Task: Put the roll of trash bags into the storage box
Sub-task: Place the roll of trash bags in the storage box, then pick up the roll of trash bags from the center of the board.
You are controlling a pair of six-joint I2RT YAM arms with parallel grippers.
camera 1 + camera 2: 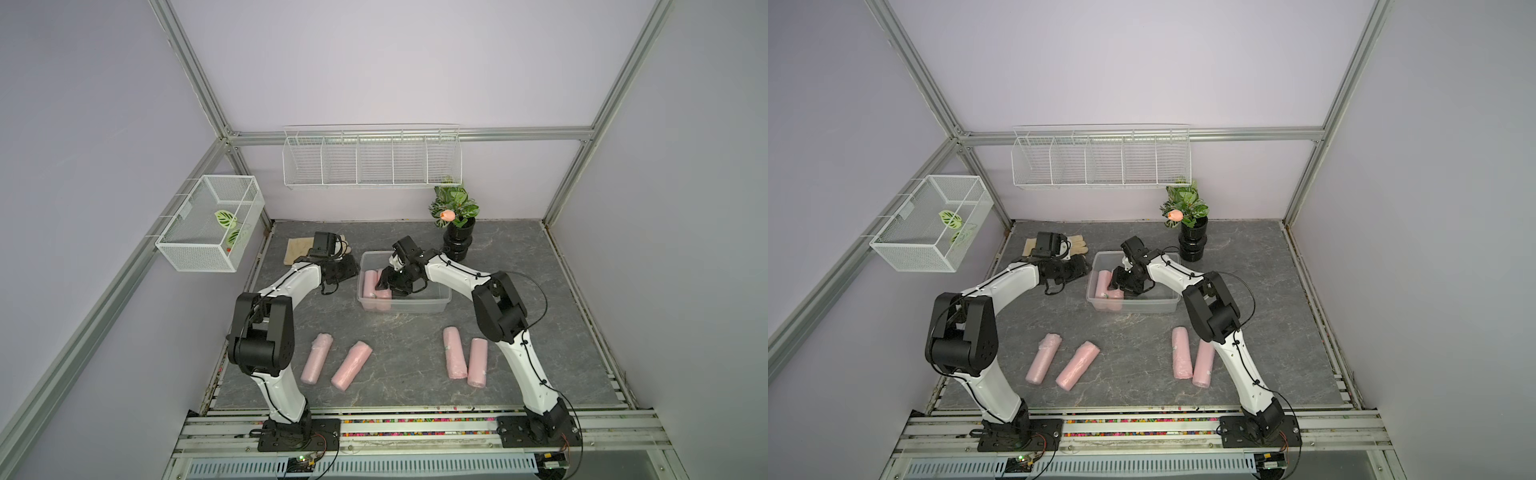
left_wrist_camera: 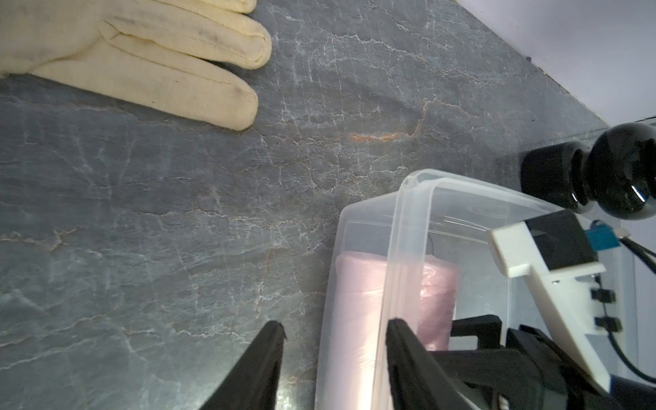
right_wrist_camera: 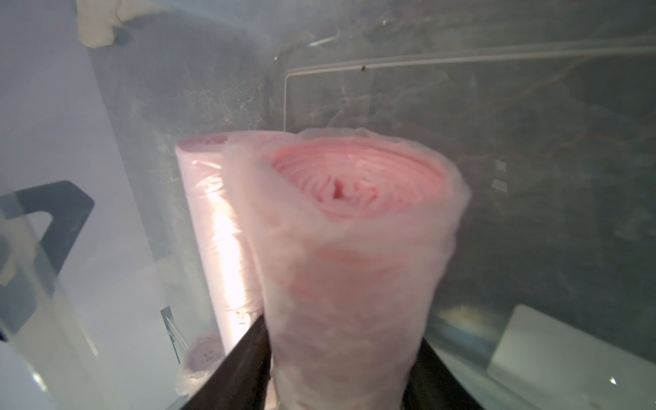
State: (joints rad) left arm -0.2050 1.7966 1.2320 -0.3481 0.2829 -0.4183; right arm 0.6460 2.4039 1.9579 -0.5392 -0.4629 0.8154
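Right wrist view, close in: the roll of trash bags (image 3: 355, 230) fills the middle. It is pink, with one coiled end facing the lens and its lower length smeared by blur. It stands between the two black fingers of the right pincer (image 3: 344, 330). Both fingers run along its sides, but the blur hides whether they press it or only flank it; I cannot tell. Behind it a second roll (image 3: 209, 220) lies on the floor of the storage box (image 3: 142, 106), washed out by glare. A pale rectangle (image 3: 553, 358) low on the box runs off the picture's edge; what it is stays unclear.

Both top views: the box sits a little toward 12 o'clock from the centre of the grey tabletop (image 1: 407, 345). The right arm reaches over the rim from 3 o'clock. Its wrist covers most of the flanked roll, but part of it shows beside the second roll, which is nearly whole in view at the box's 9 o'clock end, inside the walls.

Left pincer (image 2: 335, 326): fingers a moderate way apart, parked just outside the box at 9 o'clock. The box wall shows between the fingertips in the left wrist view; contact cannot be made out.

A cream glove (image 2: 142, 53) lies at 10 o'clock from the box, its cuff cut off. A black plant pot (image 1: 459, 245) stands at 1 o'clock. The left pair of loose rolls (image 1: 316, 358) lies at 7 o'clock and the right pair of loose rolls (image 1: 453, 353) at 5 o'clock. In a top view the right arm overlaps one of the latter.
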